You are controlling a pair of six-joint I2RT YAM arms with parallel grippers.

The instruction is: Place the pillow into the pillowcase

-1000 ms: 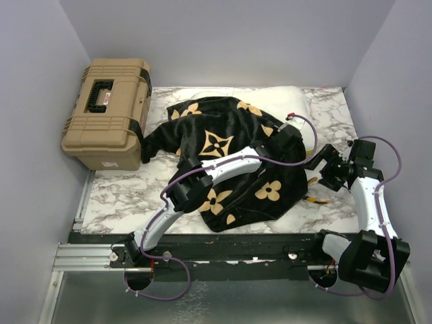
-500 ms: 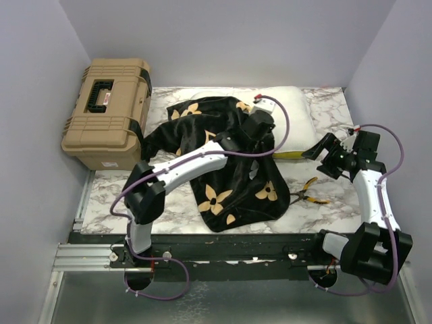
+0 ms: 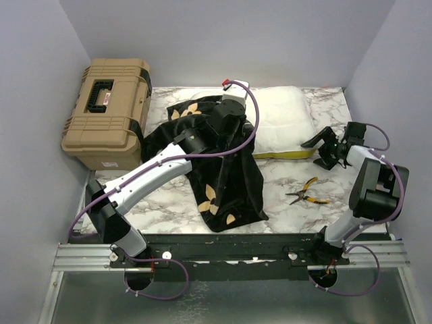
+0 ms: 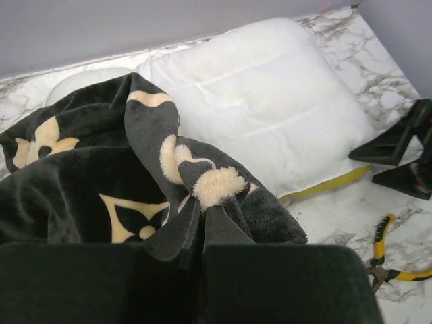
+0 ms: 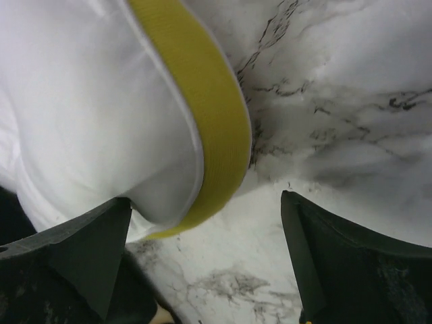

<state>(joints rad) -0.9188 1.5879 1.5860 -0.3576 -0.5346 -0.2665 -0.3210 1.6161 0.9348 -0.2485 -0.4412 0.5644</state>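
The cream-white pillow (image 3: pixel 283 118) lies at the back of the marble table, its yellow edge band (image 3: pixel 287 154) facing front; it also shows in the left wrist view (image 4: pixel 270 115) and the right wrist view (image 5: pixel 88 121). The black flower-print pillowcase (image 3: pixel 216 162) lies bunched to its left, partly over it. My left gripper (image 4: pixel 200 210) is shut on a fold of the pillowcase (image 4: pixel 88 175) at the pillow's left end. My right gripper (image 3: pixel 322 150) is open and empty just right of the pillow's front right corner, its fingers (image 5: pixel 88 250) beside the yellow band (image 5: pixel 202 108).
A tan toolbox (image 3: pixel 108 111) stands at the back left. Yellow-handled pliers (image 3: pixel 307 192) lie on the table in front of the pillow, also in the left wrist view (image 4: pixel 388 260). Grey walls close in the table at back and sides.
My left gripper has dragged the pillowcase fold back and left, uncovering most of the pillow. My right gripper has swung back toward the pillow's front right corner.
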